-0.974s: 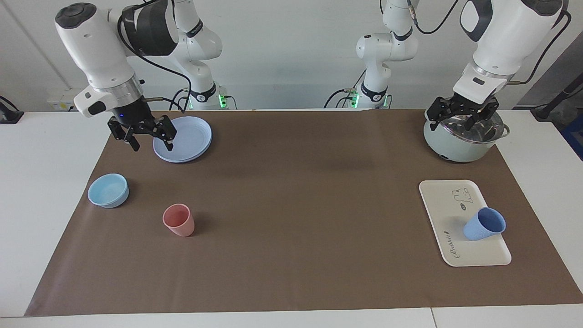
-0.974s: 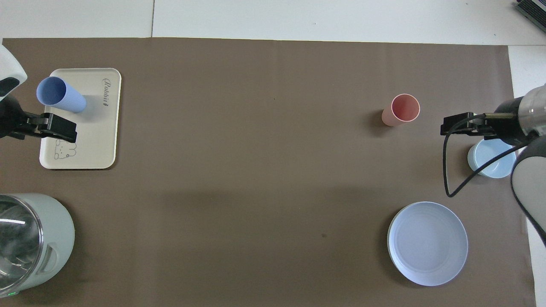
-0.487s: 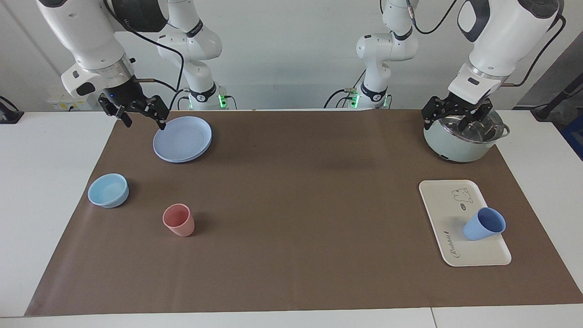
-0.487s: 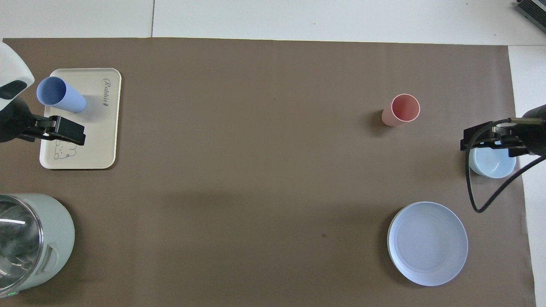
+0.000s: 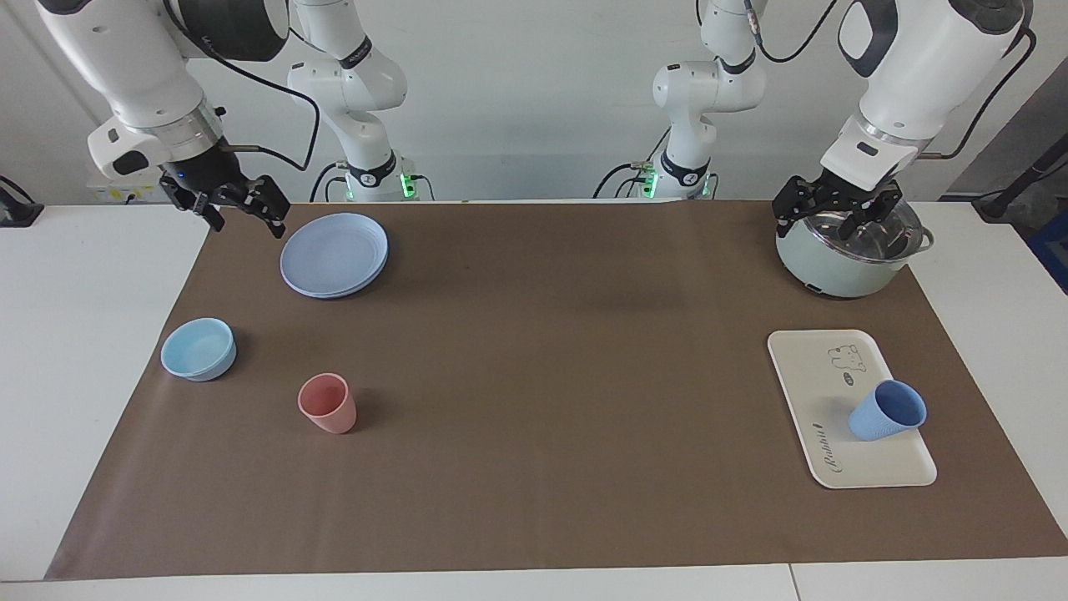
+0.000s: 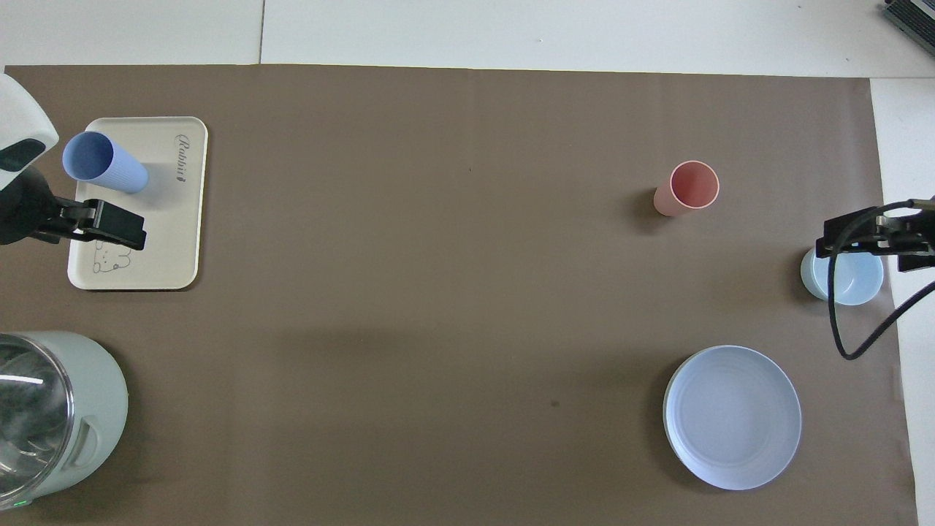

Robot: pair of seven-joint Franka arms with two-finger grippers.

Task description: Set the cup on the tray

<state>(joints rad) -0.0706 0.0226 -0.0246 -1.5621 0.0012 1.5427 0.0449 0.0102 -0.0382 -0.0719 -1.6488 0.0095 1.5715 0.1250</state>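
Brown mat [image 5: 534, 401]; cup [image 5: 886, 411] upright on tray [image 5: 813, 367]; tools unmentioned.

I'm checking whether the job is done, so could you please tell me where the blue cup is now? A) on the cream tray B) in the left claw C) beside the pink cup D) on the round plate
A: the blue cup stands on the cream tray, and neither claw holds it.

Bright, even light; soft shadows.
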